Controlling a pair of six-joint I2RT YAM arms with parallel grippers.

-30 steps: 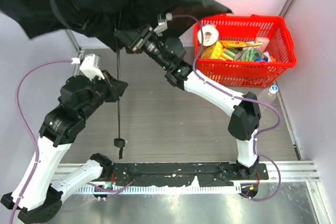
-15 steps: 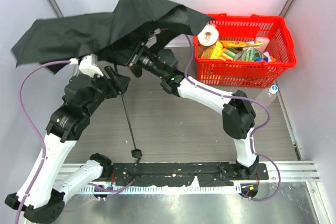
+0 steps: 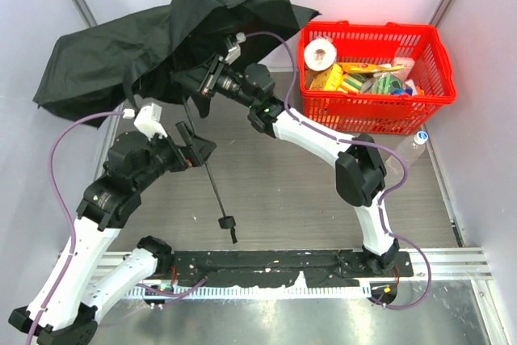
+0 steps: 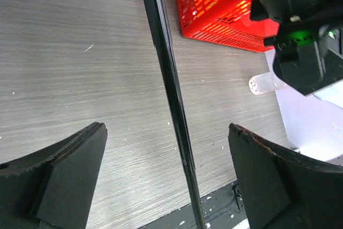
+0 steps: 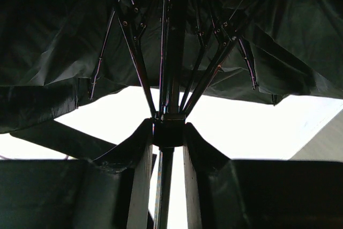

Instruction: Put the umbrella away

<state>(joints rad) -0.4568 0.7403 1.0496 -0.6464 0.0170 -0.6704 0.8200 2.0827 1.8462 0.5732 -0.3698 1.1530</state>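
The umbrella's black canopy [image 3: 121,54] hangs half-collapsed over the far left of the table. Its thin shaft [image 3: 212,183] slants down toward me and ends in the small handle [image 3: 227,222] with its loop, just above the tabletop. My right gripper [image 3: 203,82] reaches under the canopy. In the right wrist view it [image 5: 169,132] is shut on the umbrella's sliding hub, where the ribs [image 5: 134,57] meet. My left gripper [image 3: 196,145] is open. Its fingers [image 4: 69,170] stand wide on either side of the shaft [image 4: 171,89] without touching it.
A red basket [image 3: 428,98] full of groceries stands at the back right and also shows in the left wrist view [image 4: 214,9]. A clear plastic bottle [image 3: 412,147] stands beside it. A black rail [image 3: 283,262] runs along the near edge. White walls close in the sides.
My left gripper has opened and let go of the shaft. The canopy has sagged lower to the left, and the shaft's handle end has swung to the right.
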